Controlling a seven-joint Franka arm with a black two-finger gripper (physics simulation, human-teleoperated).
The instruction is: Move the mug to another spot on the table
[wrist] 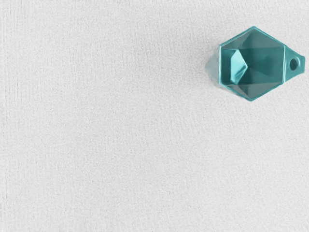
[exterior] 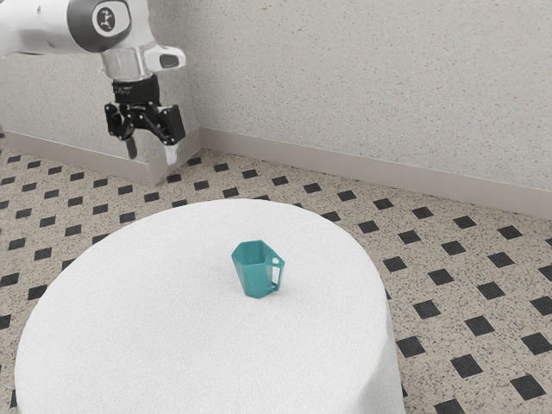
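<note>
Approach step, nothing gripped. Spread, empty jaws high at upper left, well apart from upright mug (exterior: 257, 269) on table (exterior: 103, 345), frame centre. Next, likely: lower, straddle wall, pinch.

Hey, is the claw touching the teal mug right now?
Apart. The exterior view shows the open claw up in the air, a wide gap away from the mug standing on the table.

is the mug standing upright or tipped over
Upright. The mug stands on its base on the table with its rim facing up, and the wrist view looks straight down into its open mouth.
</note>
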